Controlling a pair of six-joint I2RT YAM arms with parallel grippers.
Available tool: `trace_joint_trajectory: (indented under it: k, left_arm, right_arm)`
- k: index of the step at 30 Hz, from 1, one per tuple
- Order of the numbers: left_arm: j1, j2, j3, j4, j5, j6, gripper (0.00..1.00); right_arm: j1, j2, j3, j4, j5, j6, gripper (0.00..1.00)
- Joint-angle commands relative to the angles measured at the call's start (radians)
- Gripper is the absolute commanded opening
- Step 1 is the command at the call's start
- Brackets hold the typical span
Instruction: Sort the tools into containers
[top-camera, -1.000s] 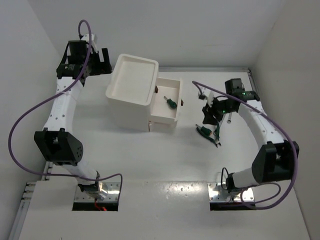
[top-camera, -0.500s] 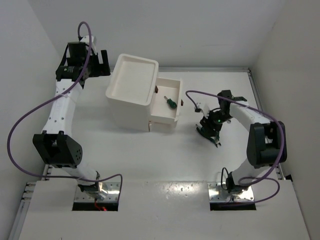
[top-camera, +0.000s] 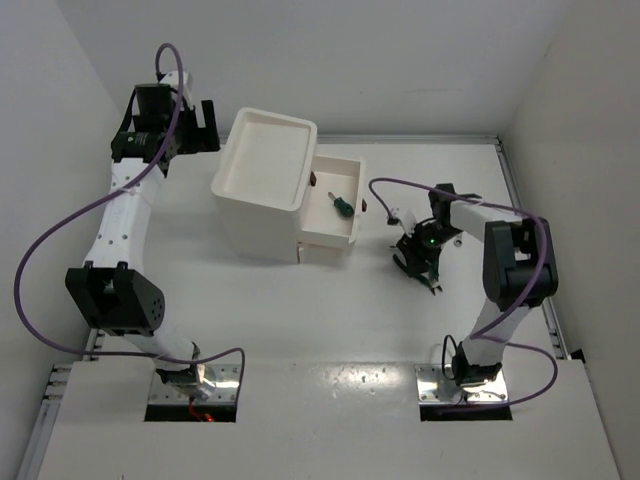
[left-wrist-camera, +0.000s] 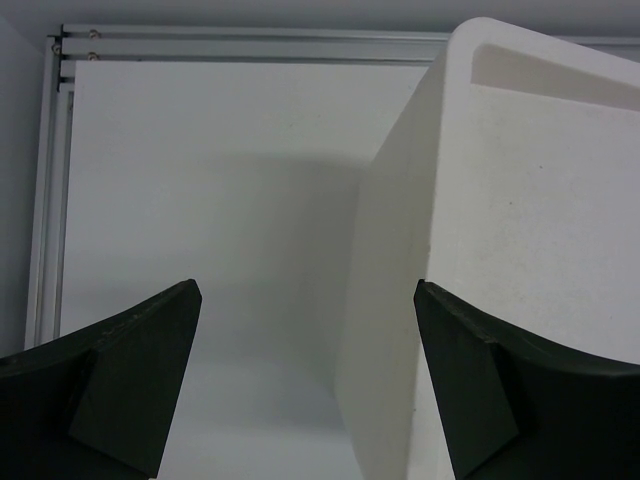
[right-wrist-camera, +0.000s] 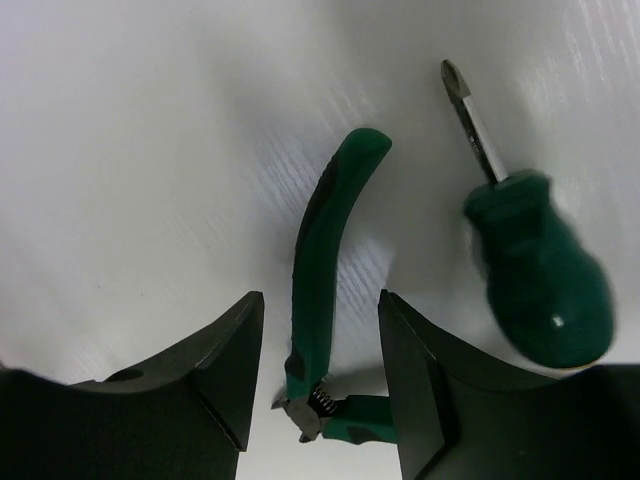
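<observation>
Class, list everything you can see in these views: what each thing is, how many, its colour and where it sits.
drawer unit: 1, white, on the table's left half
pulled-out drawer: 1, white, open on the unit's right side
small screwdriver: 1, green handle, lying in the open drawer
pliers: 1, green handles, on the table under the right gripper
stubby screwdriver: 1, green handle, beside the pliers, not touching
table: 1, white
left gripper: 1, dark, open, beside the unit's side wall
right gripper: 1, dark, open, straddling one pliers handle

On the dark green-handled pliers (right-wrist-camera: 313, 260), you lose the second handle behind a black finger (right-wrist-camera: 425, 400) of the right gripper (right-wrist-camera: 320, 296).
</observation>
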Motion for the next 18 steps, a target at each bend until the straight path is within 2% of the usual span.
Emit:
trace_joint_trajectory:
  k: [1, 4, 10, 13, 18]
  left_arm:
    - [0.013, 0.002, 0.02, 0.026, -0.007, 0.019, 0.94]
    - [0.013, 0.011, 0.02, 0.025, 0.002, 0.028, 0.94]
    - [0.013, 0.021, 0.02, 0.025, 0.002, 0.028, 0.94]
    - [0.013, 0.03, 0.02, 0.025, 0.011, 0.019, 0.94]
    - [0.013, 0.039, 0.047, 0.016, 0.011, 0.019, 0.94]
  right_arm:
    - [-0.008, 0.005, 0.062, 0.023, -0.018, 0.006, 0.5]
    - [-0.03, -0.018, 0.14, -0.05, -0.103, -0.015, 0.47]
    - [-0.073, -0.132, 0.171, -0.084, -0.202, -0.077, 0.47]
    - [-0.073, -0.117, 0.188, -0.07, -0.193, -0.124, 0.53]
    - [-0.073, 0.014, 0.247, -0.121, -0.147, -0.23, 0.63]
